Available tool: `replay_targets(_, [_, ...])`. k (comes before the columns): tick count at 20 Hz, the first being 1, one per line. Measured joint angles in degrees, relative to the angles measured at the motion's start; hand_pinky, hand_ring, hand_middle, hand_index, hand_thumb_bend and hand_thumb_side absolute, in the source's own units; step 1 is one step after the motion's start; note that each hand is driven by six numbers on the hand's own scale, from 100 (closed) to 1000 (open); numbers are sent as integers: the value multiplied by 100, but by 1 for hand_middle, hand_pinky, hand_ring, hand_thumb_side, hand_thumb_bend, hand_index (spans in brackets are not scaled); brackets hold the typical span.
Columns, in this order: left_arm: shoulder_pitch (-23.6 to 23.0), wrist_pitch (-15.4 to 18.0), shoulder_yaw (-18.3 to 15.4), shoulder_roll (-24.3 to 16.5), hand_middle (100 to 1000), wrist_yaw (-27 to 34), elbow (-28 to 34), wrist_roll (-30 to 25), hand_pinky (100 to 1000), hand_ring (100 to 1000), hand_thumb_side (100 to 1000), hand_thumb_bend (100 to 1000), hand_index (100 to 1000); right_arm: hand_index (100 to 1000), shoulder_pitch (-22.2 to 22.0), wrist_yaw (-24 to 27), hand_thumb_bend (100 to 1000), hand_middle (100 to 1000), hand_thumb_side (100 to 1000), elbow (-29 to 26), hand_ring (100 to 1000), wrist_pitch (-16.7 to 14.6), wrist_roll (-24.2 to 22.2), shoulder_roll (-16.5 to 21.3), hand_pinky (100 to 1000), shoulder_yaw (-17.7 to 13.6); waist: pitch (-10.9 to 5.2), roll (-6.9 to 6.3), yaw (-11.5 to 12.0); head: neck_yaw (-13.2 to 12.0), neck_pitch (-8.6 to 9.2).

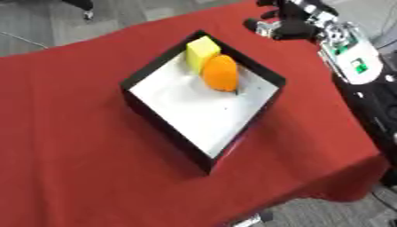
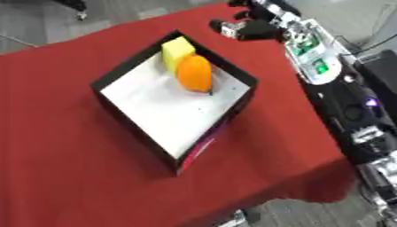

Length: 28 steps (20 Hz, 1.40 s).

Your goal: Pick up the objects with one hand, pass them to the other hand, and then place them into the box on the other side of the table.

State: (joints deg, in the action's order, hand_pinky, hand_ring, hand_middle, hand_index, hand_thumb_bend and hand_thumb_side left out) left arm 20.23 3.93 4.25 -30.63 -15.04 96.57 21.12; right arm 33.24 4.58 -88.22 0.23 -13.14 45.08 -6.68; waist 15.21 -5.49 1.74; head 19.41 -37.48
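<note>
A black box (image 1: pixel 165 129) with a white floor sits askew in the middle of the red table (image 1: pixel 70 133). Inside, at its far corner, a yellow block (image 1: pixel 201 49) stands against the wall. An orange rounded object (image 1: pixel 220 72) lies right beside the block, touching it. My right hand (image 1: pixel 291 24) hovers over the table's far right edge, beyond the box's far corner and apart from it. Its fingers are spread and relaxed, with nothing between them. No left hand shows in either view.
My right forearm (image 1: pixel 349 53), silver with green lights, runs down the right side past the table edge. The red cloth drops off at the near right corner (image 1: pixel 341 186) onto grey floor. Dark equipment (image 2: pixel 360 111) stands just right of the table.
</note>
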Motion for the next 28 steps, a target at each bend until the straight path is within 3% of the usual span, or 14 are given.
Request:
replay_targets(2, [14, -96, -22, -132, 756, 108, 6, -56, 868, 799, 713, 100, 865, 875, 9, 191, 586, 913, 238, -228, 928, -9, 192, 1, 847, -57, 0, 0, 22, -250, 33])
replay_targets(9, [215, -575, -51, -636, 732, 573, 6, -460, 869, 784, 724, 100, 857, 857, -31, 834, 600, 893, 231, -873, 912, 98, 818, 69, 840, -124, 0, 0, 147, -825, 41])
replay_targets(13, [320, -826, -51, -920, 728, 926, -90, -732, 881, 781, 759, 100, 854, 854, -81, 1195, 602, 892, 234, -972, 909, 186, 959, 147, 839, -70, 0, 0, 178, -1080, 41])
replay_targets(14, [356, -882, -50, -990, 726, 1015, -152, -815, 881, 780, 766, 100, 853, 853, -91, 1269, 562, 892, 230, -975, 908, 204, 957, 154, 839, -59, 0, 0, 180, -1155, 41])
replay_targets(16, [460, -941, -47, -1144, 726, 1200, -290, -993, 881, 781, 785, 100, 852, 851, -98, 1379, 604, 889, 235, -973, 905, 250, 932, 158, 838, -59, 0, 0, 180, -1296, 37])
replay_targets(22, [673, -893, 55, -1482, 778, 1264, -965, -1560, 909, 832, 799, 117, 891, 849, -98, 1523, 605, 888, 239, -865, 902, 358, 907, 158, 837, -65, 0, 0, 140, -1572, 0])
replay_targets(25, [715, -723, 310, -1637, 782, 1098, -1301, -1841, 916, 850, 810, 285, 880, 849, -97, 1534, 605, 888, 241, -834, 902, 387, 906, 158, 837, -68, 2, 0, 89, -1616, -13])
replay_targets(28, [817, -478, 572, -1827, 796, 847, -1582, -2121, 925, 866, 793, 331, 881, 848, -96, 1534, 606, 888, 241, -802, 902, 409, 892, 158, 837, -79, 8, 0, 70, -1685, -9])
